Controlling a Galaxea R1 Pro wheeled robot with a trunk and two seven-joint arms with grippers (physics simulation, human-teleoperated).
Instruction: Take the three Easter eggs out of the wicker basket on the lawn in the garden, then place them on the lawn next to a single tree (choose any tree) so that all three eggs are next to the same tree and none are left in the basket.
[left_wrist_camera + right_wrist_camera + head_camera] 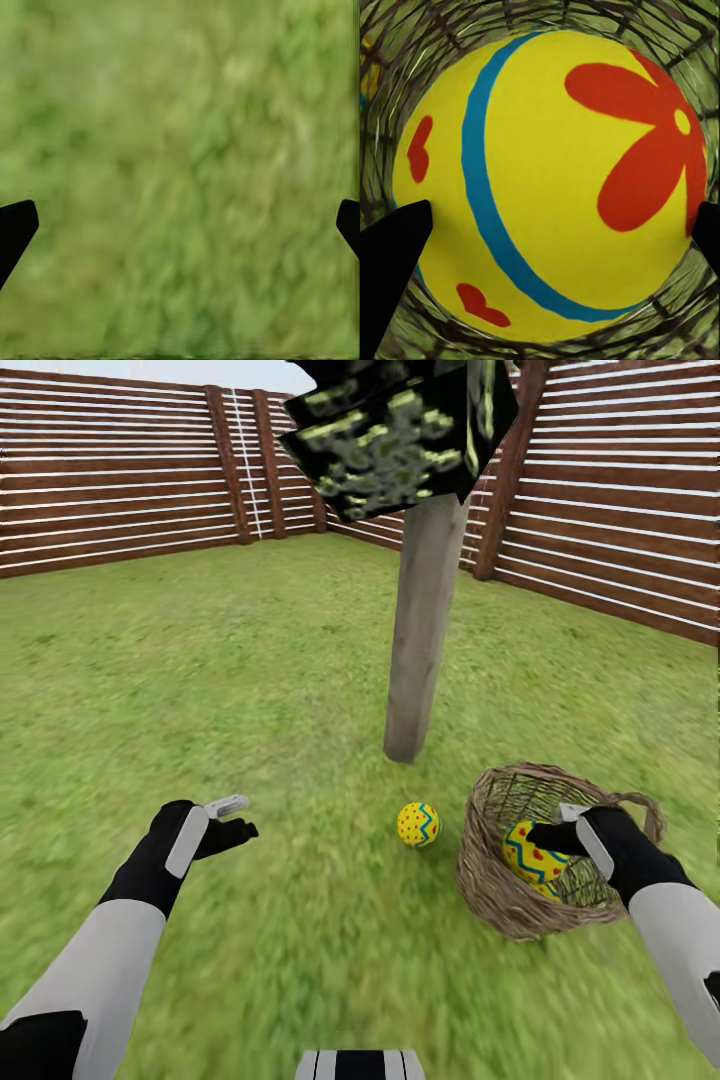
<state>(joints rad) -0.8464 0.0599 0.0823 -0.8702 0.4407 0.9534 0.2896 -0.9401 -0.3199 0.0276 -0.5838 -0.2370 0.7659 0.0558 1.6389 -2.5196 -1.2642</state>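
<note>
One Easter egg [418, 824] is seen on lawn [250, 690] at tree's [424, 630] 6 o'clock; right gripper [548, 838], in wicker basket [490, 880], straddles another egg [547, 180], grip uncertain; left gripper [236, 818] spread, empty.

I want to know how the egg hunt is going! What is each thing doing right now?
Egg on the lawn: lying near the tree trunk.
Egg in the basket: between the right end effector's fingers.
Wicker basket: tilted.
Left end effector: open, empty.

Fenced garden [150, 480]: lawn [200, 660], tree [425, 630]
</note>
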